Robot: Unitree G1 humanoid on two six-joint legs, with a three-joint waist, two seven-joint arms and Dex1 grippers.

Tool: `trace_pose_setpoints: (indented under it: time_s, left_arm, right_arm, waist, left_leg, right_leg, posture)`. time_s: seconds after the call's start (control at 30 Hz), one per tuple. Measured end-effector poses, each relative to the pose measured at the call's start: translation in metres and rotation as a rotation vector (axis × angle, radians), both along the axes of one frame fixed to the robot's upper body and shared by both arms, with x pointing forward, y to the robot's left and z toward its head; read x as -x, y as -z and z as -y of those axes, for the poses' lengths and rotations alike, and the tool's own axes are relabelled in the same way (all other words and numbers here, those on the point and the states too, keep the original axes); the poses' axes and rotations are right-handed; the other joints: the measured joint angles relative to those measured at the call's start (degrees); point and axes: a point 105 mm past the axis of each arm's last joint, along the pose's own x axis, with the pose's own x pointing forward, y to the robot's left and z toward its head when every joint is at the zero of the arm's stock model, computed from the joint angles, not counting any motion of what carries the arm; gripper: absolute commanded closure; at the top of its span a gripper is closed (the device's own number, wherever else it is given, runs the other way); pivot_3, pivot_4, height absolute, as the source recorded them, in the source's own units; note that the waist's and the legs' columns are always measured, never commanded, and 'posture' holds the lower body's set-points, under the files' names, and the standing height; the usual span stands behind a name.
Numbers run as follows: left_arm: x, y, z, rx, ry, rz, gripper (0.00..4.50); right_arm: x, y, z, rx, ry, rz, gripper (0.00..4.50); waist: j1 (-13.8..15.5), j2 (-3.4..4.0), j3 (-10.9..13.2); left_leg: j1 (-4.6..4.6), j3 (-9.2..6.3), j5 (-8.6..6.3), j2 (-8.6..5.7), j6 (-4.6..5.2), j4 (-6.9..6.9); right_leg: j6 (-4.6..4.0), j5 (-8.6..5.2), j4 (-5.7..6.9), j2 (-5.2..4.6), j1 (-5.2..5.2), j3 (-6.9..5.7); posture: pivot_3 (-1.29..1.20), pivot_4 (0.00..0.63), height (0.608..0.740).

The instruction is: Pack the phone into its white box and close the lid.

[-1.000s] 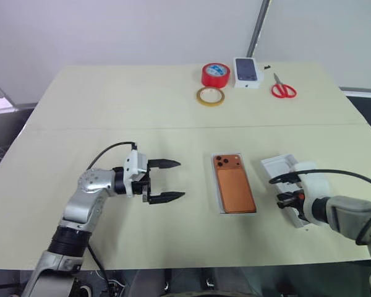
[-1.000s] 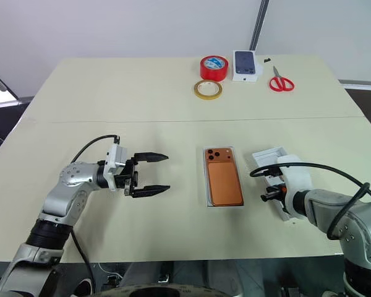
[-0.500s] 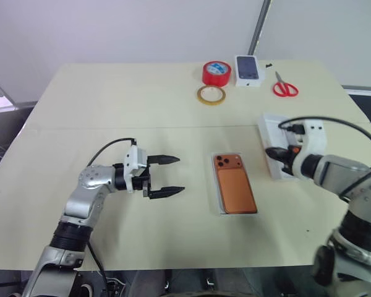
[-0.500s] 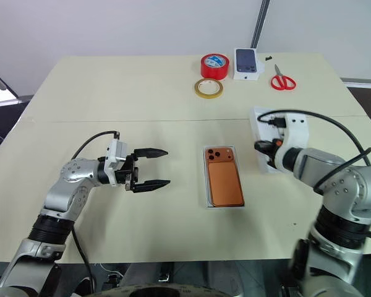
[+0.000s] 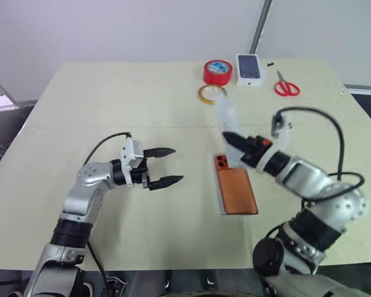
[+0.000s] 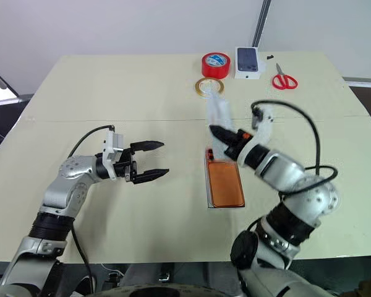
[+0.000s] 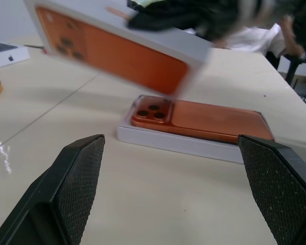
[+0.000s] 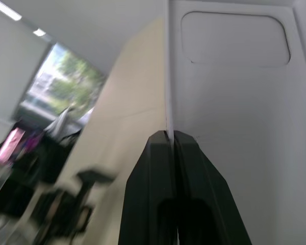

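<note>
Left gripper [image 5: 167, 166] released, hovering mid-table. Phone [image 5: 236, 189] lies in the box [image 7: 178, 144], table centre. Right gripper [image 5: 230, 138] pinches the lid [image 7: 109, 48] wall, held tilted above phone. Risk: edge-only pinch, lid may slip or seat skewed.

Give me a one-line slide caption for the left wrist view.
Phone lying in the white box, the lid carried above it.
</note>
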Motion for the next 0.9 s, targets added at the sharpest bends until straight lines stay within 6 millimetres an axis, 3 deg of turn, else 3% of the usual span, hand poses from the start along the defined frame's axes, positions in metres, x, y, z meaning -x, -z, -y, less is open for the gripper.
trace_pose_setpoints:
  time_s: [0.17, 0.33, 0.5, 0.9]
  left_arm:
    - [-0.001, 0.0, 0.002, 0.011, -0.005, -0.008, 0.11]
    - [-0.002, -0.002, 0.002, 0.024, -0.013, -0.012, 0.11]
    - [-0.004, -0.009, 0.0, 0.043, -0.048, 0.021, 0.11]
    - [0.004, -0.012, 0.006, 0.075, -0.052, 0.032, 0.11]
  right_arm:
    - [0.029, 0.0, -0.021, -0.044, -0.169, 0.043, 4.44]
    - [0.03, -0.024, -0.021, -0.144, -0.185, 0.079, 4.44]
    - [0.052, 0.012, -0.024, -0.144, -0.216, -0.146, 4.44]
    - [0.066, 0.014, -0.032, -0.271, -0.199, -0.199, 4.44]
  waist:
    - [-0.25, 0.01, 0.0]
    - [-0.31, 0.06, 0.04]
    - [-0.12, 0.02, 0.04]
    - [0.05, -0.02, 0.06]
  left_leg:
    - [0.05, 0.01, 0.01, 0.01, -0.01, 0.01]
    - [0.04, 0.01, 0.01, 0.01, -0.01, 0.01]
    - [-0.06, 0.03, -0.03, 0.01, 0.07, 0.03]
    - [0.12, 0.04, -0.02, 0.04, 0.09, 0.07]
  right_leg:
    - [0.0, 0.0, 0.03, 0.0, 0.01, 0.01]
    - [0.0, 0.0, 0.01, 0.0, 0.01, 0.01]
    - [0.01, 0.0, -0.13, 0.0, 0.03, 0.01]
    - [0.01, -0.01, -0.16, 0.05, 0.22, 0.01]
  posture:
    - [0.0, 0.15, 0.74]
    - [0.0, 0.15, 0.74]
    - [0.0, 0.15, 0.74]
    - [0.0, 0.15, 0.74]
